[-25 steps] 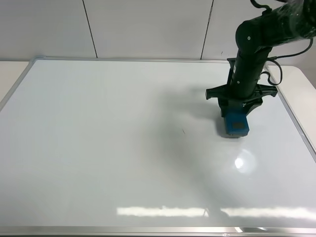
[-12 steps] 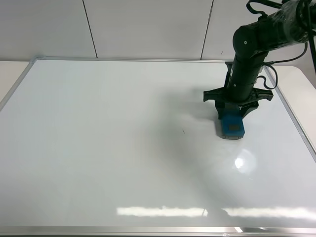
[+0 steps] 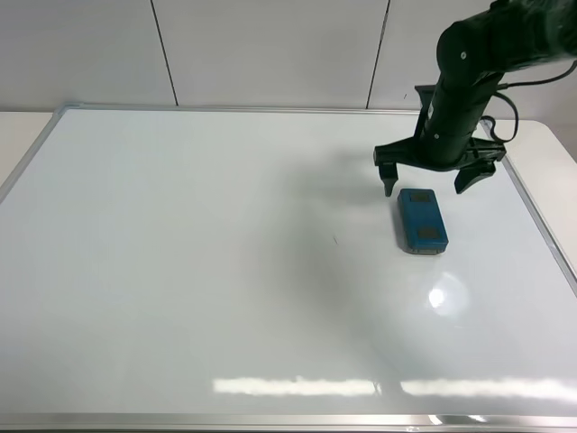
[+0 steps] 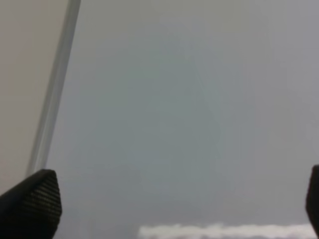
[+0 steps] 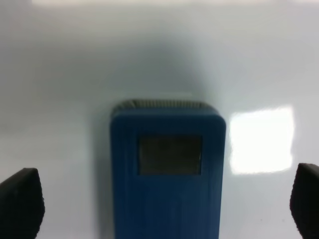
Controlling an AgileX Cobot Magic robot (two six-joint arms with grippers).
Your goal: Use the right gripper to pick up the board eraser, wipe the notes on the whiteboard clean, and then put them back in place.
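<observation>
The teal-blue board eraser [image 3: 422,221] lies flat on the whiteboard [image 3: 180,253] at the right, with a grey patch on its top face. My right gripper [image 3: 427,185] is open just behind and above it, its fingers spread wider than the eraser and not touching it. In the right wrist view the eraser [image 5: 168,174] sits between the spread fingertips of the right gripper [image 5: 163,204]. Of the notes, only one tiny dark mark [image 3: 334,240] shows near the board's middle. My left gripper [image 4: 172,204] is open over bare board [image 4: 174,124].
The board's silver frame [image 3: 270,109] runs along the back, with the white panelled wall behind it. The frame's right edge [image 3: 541,221] passes close to the eraser. The left wrist view shows the frame [image 4: 55,89] beside the left gripper.
My right gripper opened and let go of the eraser, then lifted and drew back a little. The eraser now lies on the board by itself.
</observation>
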